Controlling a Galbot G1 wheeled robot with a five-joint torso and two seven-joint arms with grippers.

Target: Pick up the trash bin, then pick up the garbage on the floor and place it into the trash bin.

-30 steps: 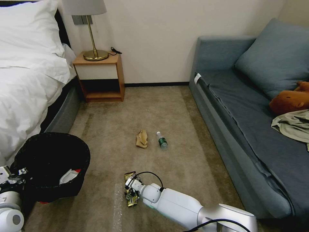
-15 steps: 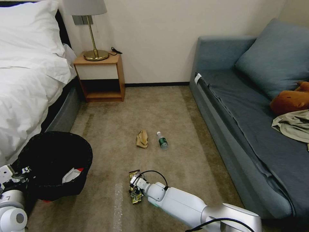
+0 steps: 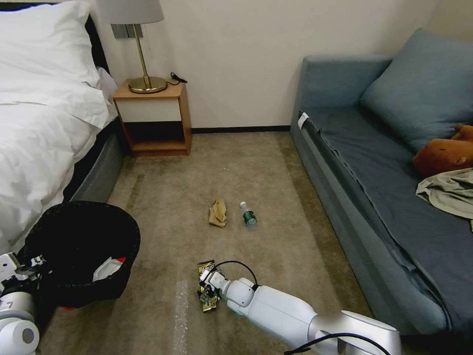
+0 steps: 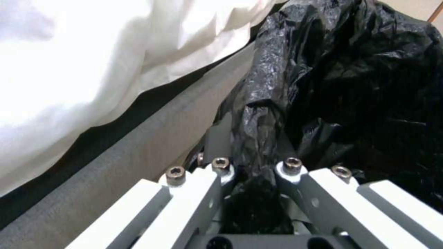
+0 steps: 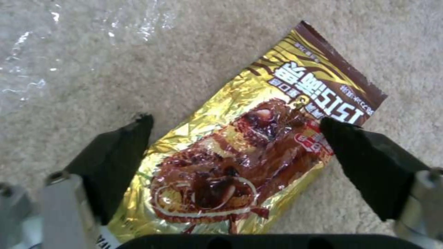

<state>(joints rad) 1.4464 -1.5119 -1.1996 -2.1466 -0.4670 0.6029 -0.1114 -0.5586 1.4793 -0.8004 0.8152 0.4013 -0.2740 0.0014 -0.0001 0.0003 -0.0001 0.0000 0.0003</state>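
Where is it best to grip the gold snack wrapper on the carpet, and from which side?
Across its narrow width near the middle, from above: the gold wrapper lies flat and long on the carpet, and the open right gripper already straddles it.

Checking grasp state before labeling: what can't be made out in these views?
- Head view: the right gripper covers the middle of the gold wrapper.
- Right wrist view: the gold wrapper's near end is hidden behind the gripper body; finger contact unclear.
- Head view: trash bin contents mostly lost in the dark liner.
- Left wrist view: the left gripper pinches the liner; rim hidden.
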